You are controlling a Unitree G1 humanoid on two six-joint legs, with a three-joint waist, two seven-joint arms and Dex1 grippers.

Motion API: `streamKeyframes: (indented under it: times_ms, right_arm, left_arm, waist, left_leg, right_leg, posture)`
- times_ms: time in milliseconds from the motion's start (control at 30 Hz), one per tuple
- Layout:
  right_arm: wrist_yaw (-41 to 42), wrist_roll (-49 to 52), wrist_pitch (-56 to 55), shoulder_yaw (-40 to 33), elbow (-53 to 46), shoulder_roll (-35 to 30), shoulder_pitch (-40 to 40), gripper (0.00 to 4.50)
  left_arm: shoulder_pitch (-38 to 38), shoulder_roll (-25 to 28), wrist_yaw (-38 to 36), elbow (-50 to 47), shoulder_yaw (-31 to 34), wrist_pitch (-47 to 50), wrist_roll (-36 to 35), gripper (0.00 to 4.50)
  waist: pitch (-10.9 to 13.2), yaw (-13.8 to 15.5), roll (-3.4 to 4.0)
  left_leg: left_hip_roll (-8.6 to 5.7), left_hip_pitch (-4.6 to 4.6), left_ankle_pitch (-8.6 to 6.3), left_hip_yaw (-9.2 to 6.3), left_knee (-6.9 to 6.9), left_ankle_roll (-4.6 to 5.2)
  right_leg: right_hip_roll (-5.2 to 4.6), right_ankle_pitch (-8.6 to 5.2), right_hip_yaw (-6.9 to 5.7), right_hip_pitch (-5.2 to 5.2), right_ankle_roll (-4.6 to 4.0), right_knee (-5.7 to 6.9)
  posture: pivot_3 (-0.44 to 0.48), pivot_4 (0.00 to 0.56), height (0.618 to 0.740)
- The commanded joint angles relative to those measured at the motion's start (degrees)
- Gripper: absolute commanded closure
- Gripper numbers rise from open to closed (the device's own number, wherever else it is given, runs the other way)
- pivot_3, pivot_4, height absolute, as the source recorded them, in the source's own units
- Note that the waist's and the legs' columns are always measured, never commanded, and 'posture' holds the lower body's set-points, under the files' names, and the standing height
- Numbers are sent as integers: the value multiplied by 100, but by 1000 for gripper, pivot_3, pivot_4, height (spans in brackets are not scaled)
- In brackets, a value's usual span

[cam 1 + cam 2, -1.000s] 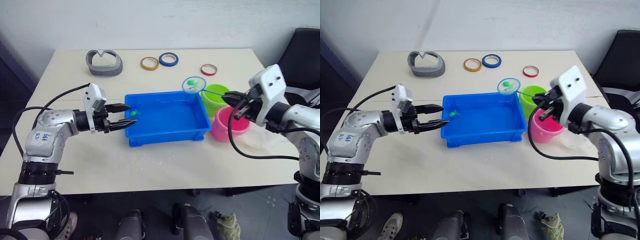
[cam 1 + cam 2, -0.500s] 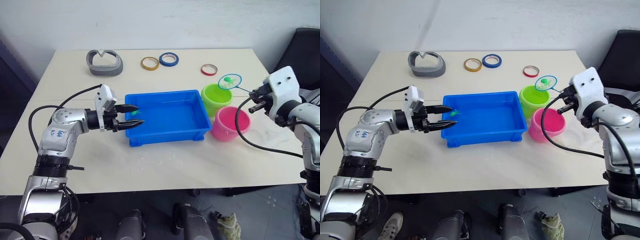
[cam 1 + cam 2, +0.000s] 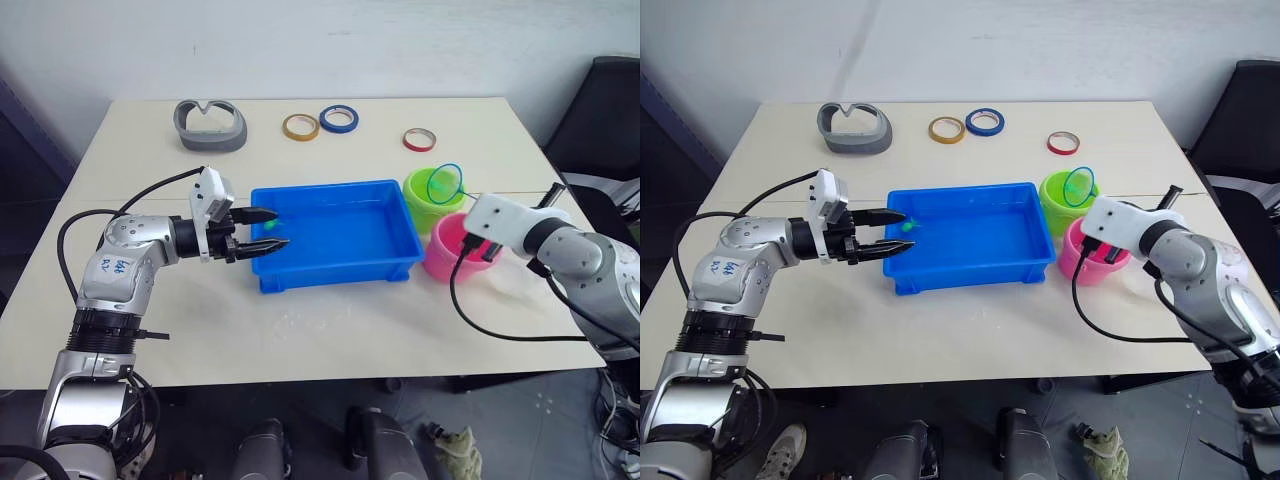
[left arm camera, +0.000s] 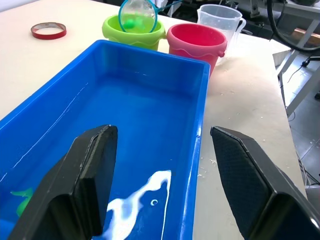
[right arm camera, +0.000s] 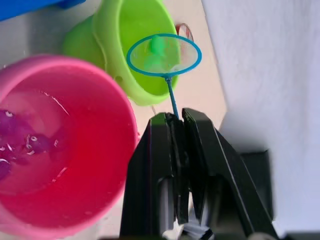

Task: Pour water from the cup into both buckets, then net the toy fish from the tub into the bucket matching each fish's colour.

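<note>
Fish-catching net, its blue hoop tipped on edge, hangs over the mouth of the lime green bucket with one green toy fish in the mesh. Its thin handle runs back into the right gripper, whose jaws are clenched on it at the right side of the bench.

Nearest on that side stands the pink bucket, holding water with purple-pink shapes blurred beneath the surface; it touches the green bucket, which stands just beyond it. A clear cup stands just to the right of the pink bucket.

Left of both buckets, in the middle of the bench, lies the blue tub, wet inside. Another green fish lies in its far left corner. The left gripper reaches over the tub's left rim, jaws released and spread wide, with that fish just outside the fingers.

Farther back lie a grey curved holder at the left, then yellow, blue and red tape rings.
</note>
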Motion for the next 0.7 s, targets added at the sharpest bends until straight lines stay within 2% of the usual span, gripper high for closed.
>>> streamKeyframes:
  times_ms: [33, 167, 367, 533, 700]
  right_arm:
    - [-81, -691, -614, 7, -60, -281, -26, 4500]
    - [-76, -1083, -906, -22, 18, -277, -15, 4500]
    - [84, -1008, -779, -386, -149, -58, 36, 4500]
    - [657, -197, -22, -1004, -815, 425, -167, 4500]
    - [1158, 694, 692, -1221, -1482, 1019, -197, 4500]
  left_arm:
    - [-17, 21, -19, -130, 133, -94, -31, 1216]
    - [8, 13, -17, -167, 123, -98, -30, 1216]
    - [149, 52, 88, -350, 201, -39, -56, 1216]
    - [450, 125, 327, -676, 441, 107, -119, 1216]
    - [779, 159, 441, -987, 569, 225, -183, 1216]
  waist:
    - [0, -3, 0]
    - [0, -4, 0]
    - [0, 2, 0]
    - [0, -12, 0]
    - [0, 2, 0]
  left_leg:
    - [0, 0, 0, 0, 0, -1]
    - [3, 1, 2, 0, 0, -4]
    - [2, 0, 3, -1, 1, -5]
    - [6, 2, 3, -1, 1, -6]
    - [7, 3, 4, -7, 2, -8]
  right_leg:
    - [0, 0, 0, 0, 0, 0]
    - [2, 0, 0, 0, 0, 0]
    - [2, 0, -1, 0, 0, 0]
    - [3, 0, 1, 1, 0, 2]
    - [4, 0, -2, 3, 0, 3]
  posture:
    - [0, 150, 713]
    - [0, 150, 713]
    - [0, 150, 713]
    - [0, 150, 713]
    - [0, 150, 713]
